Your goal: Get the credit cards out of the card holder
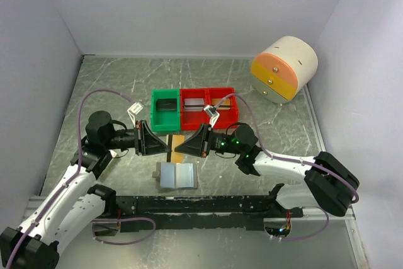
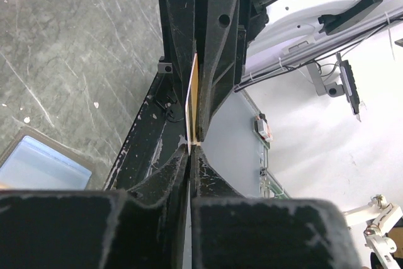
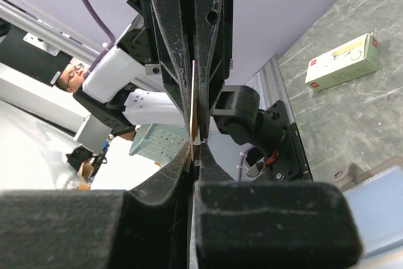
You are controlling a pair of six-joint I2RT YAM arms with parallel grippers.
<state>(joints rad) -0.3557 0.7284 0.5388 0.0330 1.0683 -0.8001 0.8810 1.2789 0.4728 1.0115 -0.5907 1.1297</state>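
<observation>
Handover: my left hand (image 1: 167,143) and right hand (image 1: 187,143) both clamped on the credit card (image 1: 177,142) between them; next, one should release

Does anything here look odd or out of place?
One credit card is clamped by the left gripper and the right gripper at once, from opposite sides, near the open card holder. Nothing else stands out.

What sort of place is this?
Probably a robotics test cell: left arm and right arm bolted to a stone-patterned table, plain white walls around, props like plastic bins, a card holder, a credit card.
</observation>
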